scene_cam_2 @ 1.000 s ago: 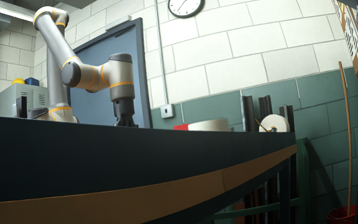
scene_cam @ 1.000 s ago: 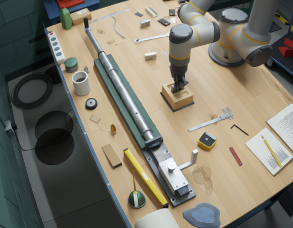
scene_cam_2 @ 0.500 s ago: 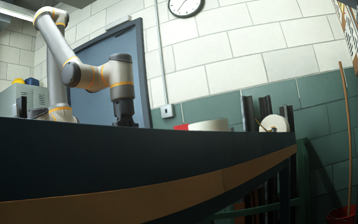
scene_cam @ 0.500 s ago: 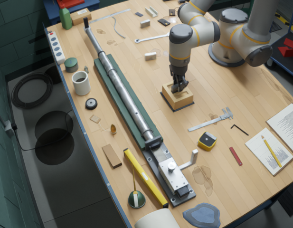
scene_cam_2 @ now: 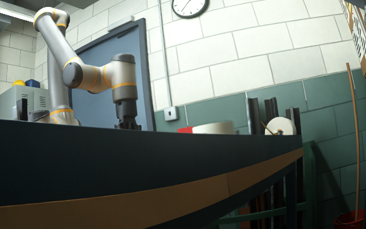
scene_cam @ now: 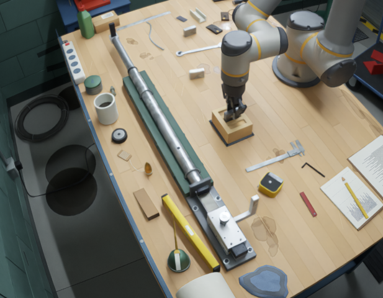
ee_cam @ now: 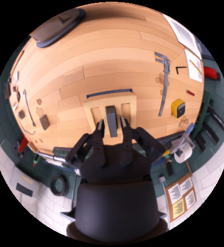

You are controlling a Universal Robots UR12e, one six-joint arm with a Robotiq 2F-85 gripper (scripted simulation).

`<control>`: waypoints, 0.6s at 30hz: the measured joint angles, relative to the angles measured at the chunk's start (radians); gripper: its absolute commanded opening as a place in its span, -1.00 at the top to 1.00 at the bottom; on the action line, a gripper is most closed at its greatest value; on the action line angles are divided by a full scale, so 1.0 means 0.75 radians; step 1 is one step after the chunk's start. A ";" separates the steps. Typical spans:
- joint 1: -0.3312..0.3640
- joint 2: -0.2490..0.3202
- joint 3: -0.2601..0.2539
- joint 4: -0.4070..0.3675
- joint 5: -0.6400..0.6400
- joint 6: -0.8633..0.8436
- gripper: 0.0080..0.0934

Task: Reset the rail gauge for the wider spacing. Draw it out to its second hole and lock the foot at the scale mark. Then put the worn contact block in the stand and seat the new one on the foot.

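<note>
At the middle of the bench the tan wooden stand [scene_cam: 232,125] sits on a dark pad, and my gripper [scene_cam: 234,116] hangs straight down over its slots, open and holding nothing. In the wrist camera a grey contact block [ee_cam: 111,120] stands in the stand's middle slot [ee_cam: 111,112] between the fingers of my gripper [ee_cam: 112,126]. To the left the rail gauge [scene_cam: 159,115] lies along a green mat, its tube running down to a dark collar. Below that the steel foot [scene_cam: 226,228], with a round knob on top, sits on a grey base plate.
Behind the stand stand my arm's base [scene_cam: 297,48], a spanner [scene_cam: 198,49] and small grey blocks [scene_cam: 196,73]. A caliper [scene_cam: 275,157], a yellow tape measure [scene_cam: 270,184], a hex key and notebooks lie right of the gauge. A yellow level [scene_cam: 190,231] and a white cup [scene_cam: 105,108] lie on its left.
</note>
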 measured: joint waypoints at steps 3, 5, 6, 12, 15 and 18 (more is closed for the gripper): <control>0.000 -0.025 -0.009 0.035 0.000 0.000 0.16; 0.000 -0.049 -0.019 0.069 0.000 0.000 0.16; 0.000 -0.063 -0.025 0.089 0.000 0.000 0.16; 0.000 -0.160 -0.074 0.234 0.000 0.000 0.16; 0.000 -0.207 -0.104 0.311 0.000 0.000 0.16; 0.000 -0.248 -0.135 0.381 0.000 0.000 0.16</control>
